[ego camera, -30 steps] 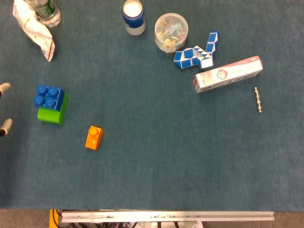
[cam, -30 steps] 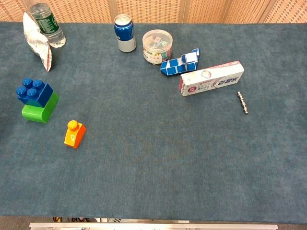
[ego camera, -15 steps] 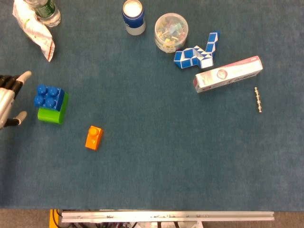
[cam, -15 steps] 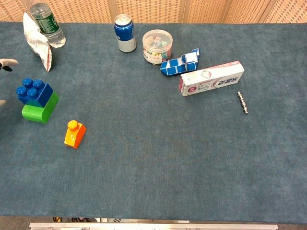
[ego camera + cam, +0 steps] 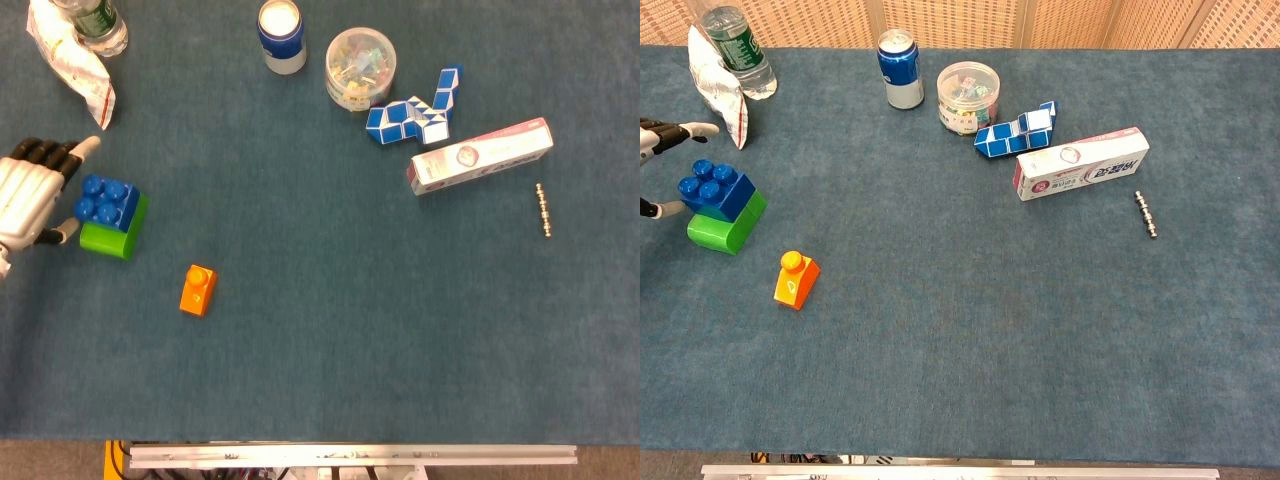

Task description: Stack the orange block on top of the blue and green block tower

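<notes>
Left hand (image 5: 30, 200), fingers spread & holding nothing, sits just beside blue/green tower (image 5: 108, 217), prob. to steady it. Orange block (image 5: 198, 290) lies apart on bench (image 5: 330, 330), ungrasped. Right hand not visible.

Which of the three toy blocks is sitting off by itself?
The orange block: it lies alone on the cloth, while the blue block sits stacked on the green block.

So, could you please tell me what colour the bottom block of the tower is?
Bright green lower plastic block, under the blue studded block; the chest view shows it best.
</notes>
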Robot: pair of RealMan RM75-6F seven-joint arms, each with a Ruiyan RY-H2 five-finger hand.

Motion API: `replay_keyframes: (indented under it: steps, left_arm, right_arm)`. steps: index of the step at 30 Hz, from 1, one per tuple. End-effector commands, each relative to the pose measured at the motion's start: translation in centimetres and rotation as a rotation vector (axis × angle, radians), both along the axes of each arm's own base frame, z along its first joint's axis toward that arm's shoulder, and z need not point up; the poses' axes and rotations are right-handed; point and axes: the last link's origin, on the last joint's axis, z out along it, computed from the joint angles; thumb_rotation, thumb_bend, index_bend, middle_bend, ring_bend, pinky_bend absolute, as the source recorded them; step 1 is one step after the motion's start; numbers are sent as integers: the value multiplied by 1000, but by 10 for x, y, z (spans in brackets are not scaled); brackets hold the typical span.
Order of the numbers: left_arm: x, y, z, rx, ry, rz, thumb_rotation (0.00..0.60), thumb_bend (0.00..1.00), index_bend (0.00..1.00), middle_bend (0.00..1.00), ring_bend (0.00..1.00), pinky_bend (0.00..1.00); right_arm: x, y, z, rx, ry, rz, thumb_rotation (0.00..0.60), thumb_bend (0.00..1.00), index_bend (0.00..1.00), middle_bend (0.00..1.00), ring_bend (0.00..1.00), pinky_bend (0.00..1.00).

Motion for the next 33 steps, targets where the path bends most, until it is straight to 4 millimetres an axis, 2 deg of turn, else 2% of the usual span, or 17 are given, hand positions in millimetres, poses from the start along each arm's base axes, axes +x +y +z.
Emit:
replay_keyframes:
  steps: [1,7,18,25,33]
  left_arm:
    - [3,8,-6,-16,-5,-18,600,246,9,174,169,150]
    - [9,18,-11,-23,-26,-33,600,246,9,173,168,150]
    - [40,39,-31,-60,-75,-93,600,246,9,174,169,150]
    - [56,43,-43,-67,-102,-103,600,246,9,174,169,150]
    - [68,45,-46,-60,-109,-109,600,246,6,174,168,150]
  right_arm:
    - [0,1,1,-3,2,-1,600,253,314,362,315,357]
    - [0,3,1,-7,3,-3,600,253,314,362,317,357]
    - [-1,8,5,-26,3,-10,600,254,314,365,321,357]
    - [-5,11,9,-38,-1,-17,600,253,314,365,321,357]
    - [-11,12,12,-45,-9,-26,600,253,314,365,321,357]
